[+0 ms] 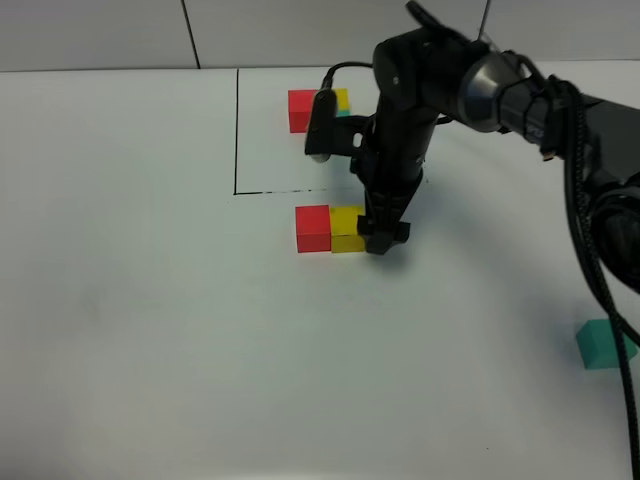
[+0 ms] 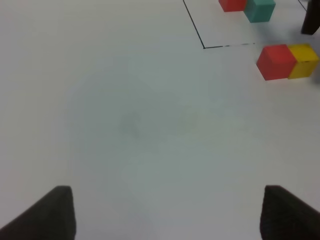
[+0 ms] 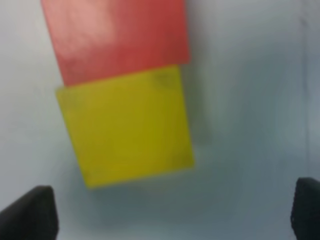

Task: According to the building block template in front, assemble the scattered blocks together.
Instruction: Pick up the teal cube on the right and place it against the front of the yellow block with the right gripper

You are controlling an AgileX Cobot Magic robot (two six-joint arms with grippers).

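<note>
We note the red cube [image 1: 312, 228] touching the yellow cube [image 1: 346, 228] at centre, right gripper [image 1: 383, 240] spread just beside the latter, teal cube [image 1: 603, 343] far lower right, template [image 1: 300, 110] above, left gripper [image 2: 167, 215] likewise spread.

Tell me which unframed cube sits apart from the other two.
The teal cube, alone at far right; the red cube and yellow cube touch side by side.

Template [image 1: 302, 110] partly hidden behind right arm [image 1: 405, 120].
</note>
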